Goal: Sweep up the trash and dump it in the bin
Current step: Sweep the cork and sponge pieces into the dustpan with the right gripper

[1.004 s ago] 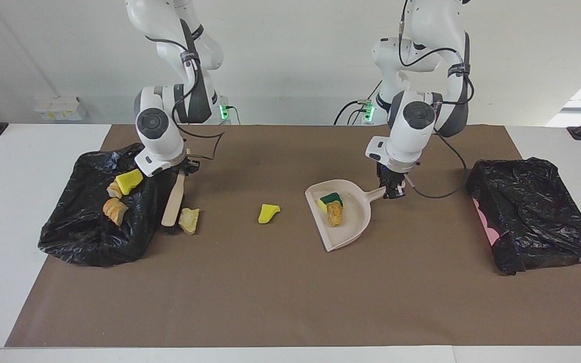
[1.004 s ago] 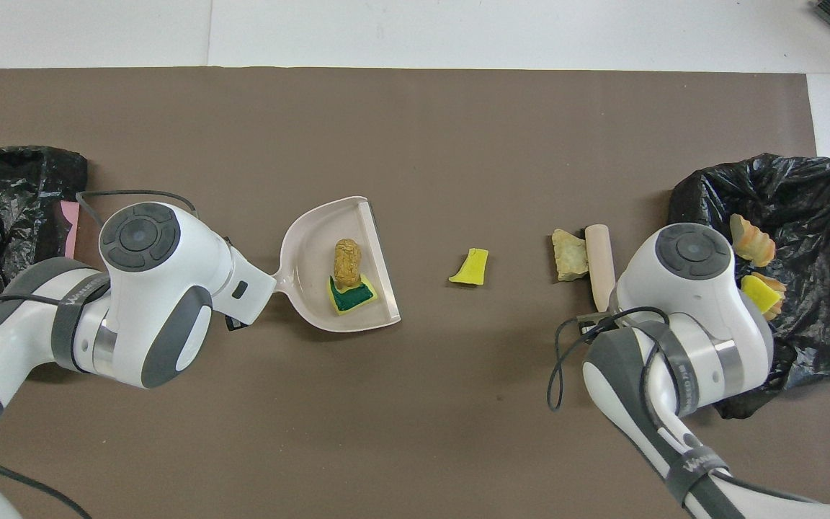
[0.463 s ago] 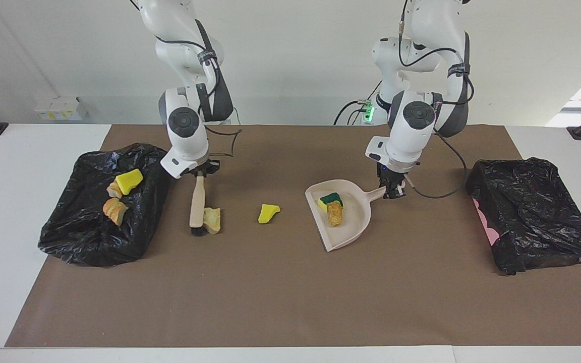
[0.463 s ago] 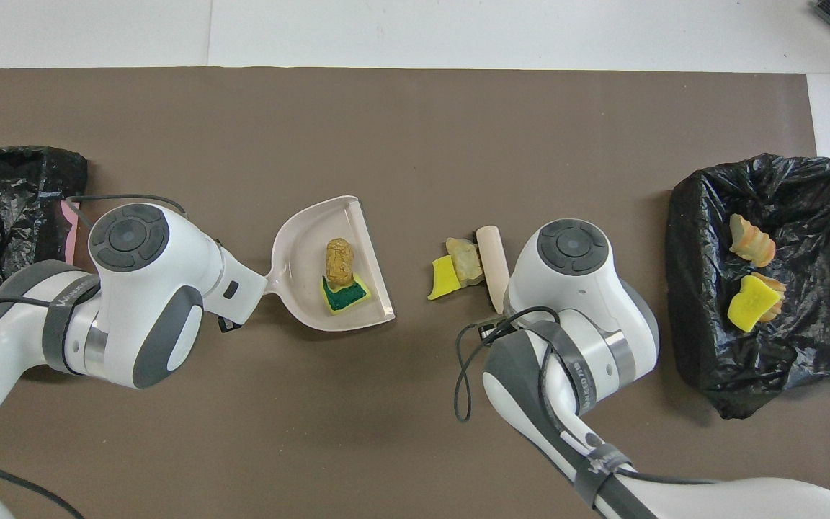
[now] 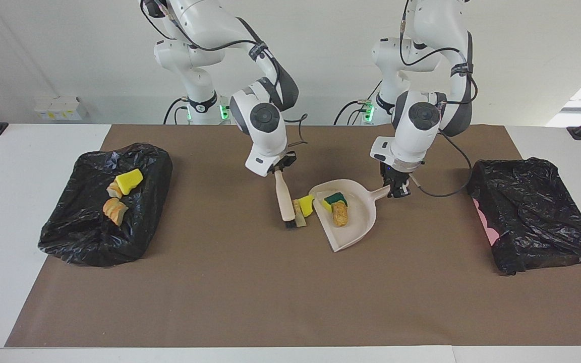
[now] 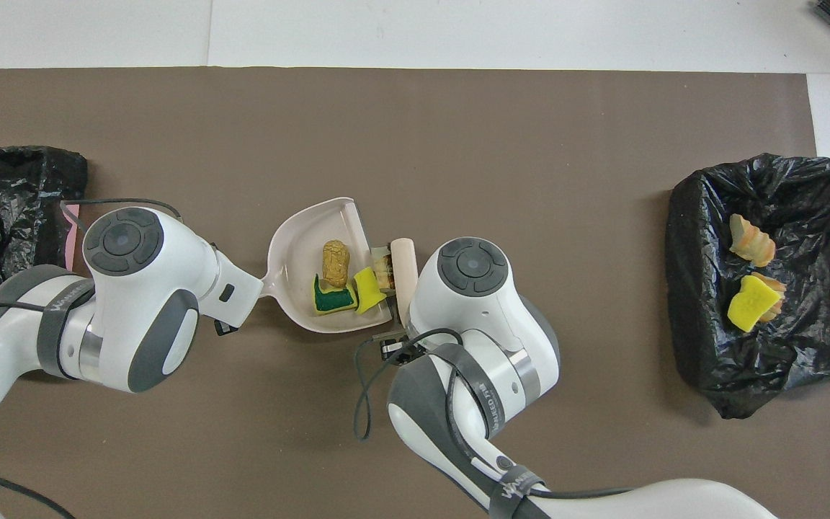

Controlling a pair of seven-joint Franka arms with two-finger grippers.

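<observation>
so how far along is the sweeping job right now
Done: three chunks lie in the bin at the right arm's end, two more in the dustpan. In hand: right tool holds the brush, pressing the last two pieces against the pan's lip; left tool grips the pan handle. Left: push them in, then dump.

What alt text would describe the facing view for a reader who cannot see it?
The right pincer holds a brush that presses two trash chunks against the lip of a dustpan, held by the left pincer and already carrying two chunks. Three more chunks lie in a black bin bag.
</observation>
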